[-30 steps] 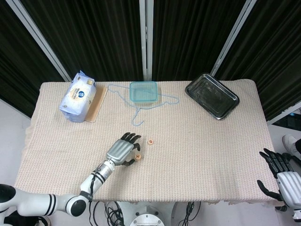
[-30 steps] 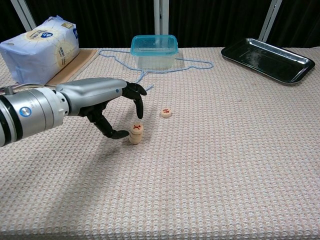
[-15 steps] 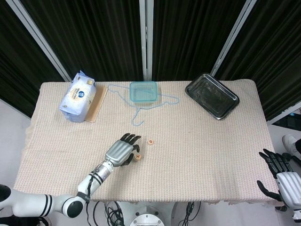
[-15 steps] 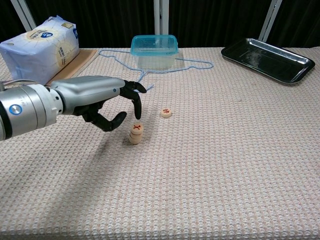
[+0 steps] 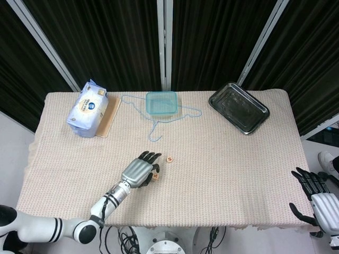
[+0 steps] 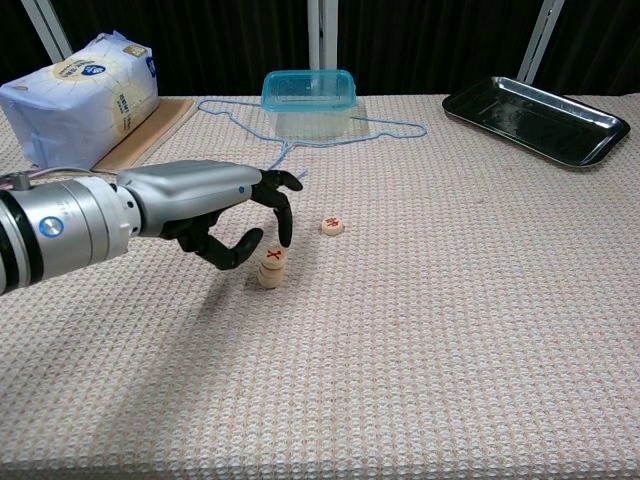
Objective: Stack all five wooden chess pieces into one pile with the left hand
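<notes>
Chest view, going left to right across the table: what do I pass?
Tissue pack → left hand → stack of chess pieces → blue-lidded plastic box → single chess piece → metal tray.

place: robot lab or test cell | backdrop: black curtains [image 5: 106,37] with pale upright poles [image 5: 167,42] from 10 to 2 o'clock | surface: tabletop [image 5: 222,174] under a beige woven cloth, grey floor [image 5: 13,132] at 9 o'clock | props: tissue pack [image 5: 87,107], blue-lidded box [image 5: 161,102], steel tray [image 5: 238,107] staged along 12 o'clock edge
</notes>
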### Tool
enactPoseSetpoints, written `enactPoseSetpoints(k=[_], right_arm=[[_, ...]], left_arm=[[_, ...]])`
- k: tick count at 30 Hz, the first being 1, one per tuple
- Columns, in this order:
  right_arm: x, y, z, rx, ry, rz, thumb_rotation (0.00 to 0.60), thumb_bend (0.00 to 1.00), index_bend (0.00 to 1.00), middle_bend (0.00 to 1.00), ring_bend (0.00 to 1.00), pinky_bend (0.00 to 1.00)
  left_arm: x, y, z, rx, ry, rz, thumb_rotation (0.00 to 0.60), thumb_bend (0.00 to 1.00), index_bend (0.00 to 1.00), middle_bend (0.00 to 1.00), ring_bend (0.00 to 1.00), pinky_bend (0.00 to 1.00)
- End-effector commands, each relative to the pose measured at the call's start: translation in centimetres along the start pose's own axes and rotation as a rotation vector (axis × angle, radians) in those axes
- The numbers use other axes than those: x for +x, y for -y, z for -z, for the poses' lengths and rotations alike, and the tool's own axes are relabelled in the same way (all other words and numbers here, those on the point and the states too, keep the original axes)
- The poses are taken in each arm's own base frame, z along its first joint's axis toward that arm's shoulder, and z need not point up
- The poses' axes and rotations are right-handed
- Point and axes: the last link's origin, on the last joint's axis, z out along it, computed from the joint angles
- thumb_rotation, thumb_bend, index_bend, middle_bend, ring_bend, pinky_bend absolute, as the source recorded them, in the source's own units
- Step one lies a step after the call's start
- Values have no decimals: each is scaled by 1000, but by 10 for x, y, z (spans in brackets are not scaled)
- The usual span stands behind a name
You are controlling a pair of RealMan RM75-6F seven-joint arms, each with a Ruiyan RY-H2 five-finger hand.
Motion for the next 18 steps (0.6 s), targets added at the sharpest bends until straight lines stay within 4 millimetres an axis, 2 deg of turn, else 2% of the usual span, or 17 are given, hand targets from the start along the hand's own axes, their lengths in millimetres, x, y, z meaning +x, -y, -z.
enactPoseSetpoints(k=[1, 18], right_arm=[[0, 0, 0, 0, -1, -1, 600, 303, 0, 0, 0, 0], [0, -1, 0, -2, 1, -1, 600, 303, 0, 0, 0, 0]], left_arm=[[-3, 0, -1, 1, 12, -7, 600, 676, 366, 0, 0, 0], [-1, 1, 0, 7, 13, -6, 600, 675, 381, 0, 0, 0]])
